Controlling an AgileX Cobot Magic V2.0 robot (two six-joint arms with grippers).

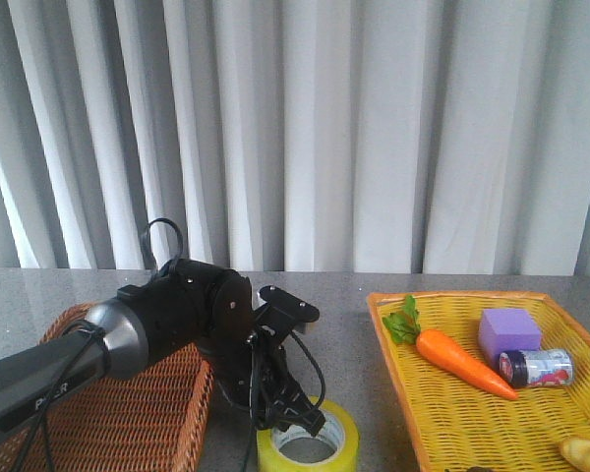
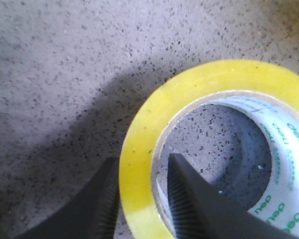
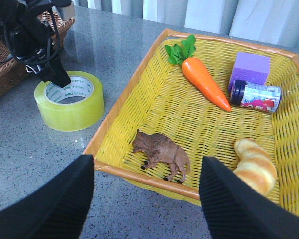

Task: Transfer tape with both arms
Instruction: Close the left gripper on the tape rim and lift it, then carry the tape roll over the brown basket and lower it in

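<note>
The yellow tape roll (image 1: 346, 439) lies flat on the grey table between the two baskets; it also shows in the right wrist view (image 3: 70, 112). My left gripper (image 1: 300, 418) reaches down over its far-left wall. In the left wrist view the tape (image 2: 139, 149) sits between the fingers of the left gripper (image 2: 143, 160): one finger is outside the wall and touches it, the other is inside the core with a small gap. My right gripper (image 3: 147, 160) is partly open and empty, above the table at the yellow basket's near edge. It is out of the front view.
A brown wicker basket (image 1: 167, 393) stands at the left under my left arm. A yellow wicker basket (image 1: 388, 354) at the right holds a carrot (image 1: 462, 362), a purple block (image 1: 509, 332), a can (image 1: 538, 368), bread (image 1: 588, 454) and a brown toy animal (image 3: 162, 152).
</note>
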